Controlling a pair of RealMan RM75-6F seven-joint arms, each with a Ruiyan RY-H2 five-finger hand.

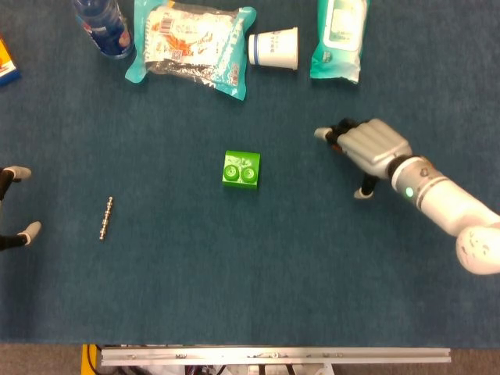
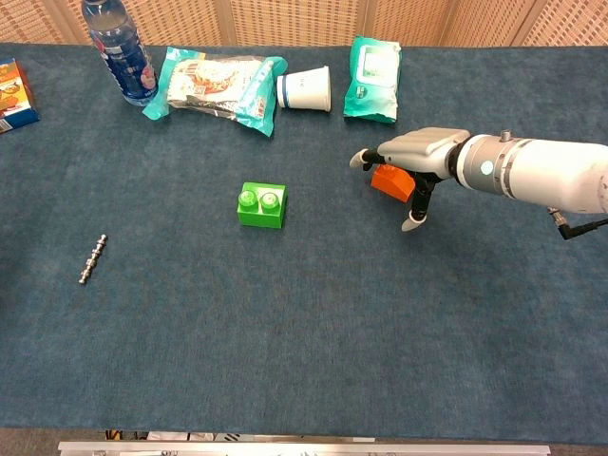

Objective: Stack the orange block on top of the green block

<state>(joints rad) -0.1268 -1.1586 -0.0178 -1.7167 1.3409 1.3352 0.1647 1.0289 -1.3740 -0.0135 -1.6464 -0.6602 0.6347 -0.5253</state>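
The right hand (image 2: 410, 163) is reaching in palm-down to the right of the green block (image 2: 261, 205), well apart from it, and is covering the orange block (image 2: 390, 180). In the chest view the orange block is showing just beneath the palm, tucked under the flat fingers (image 2: 362, 158) with the thumb pointing down on its right side; whether it is being gripped or is only sitting under the hand cannot be told. In the head view the right hand (image 1: 367, 147) is hiding the orange block completely. The green block (image 1: 241, 169) is sitting studs-up on the blue table (image 2: 304, 332) with nothing on top of it. The left hand (image 1: 16, 207) is showing only as fingertips at the picture's edge, far left of the green block, spread apart and holding nothing. A small metal rod (image 2: 91, 258) is lying to the green block's left, and a paper cup (image 2: 305, 88) is lying on its side beyond it.
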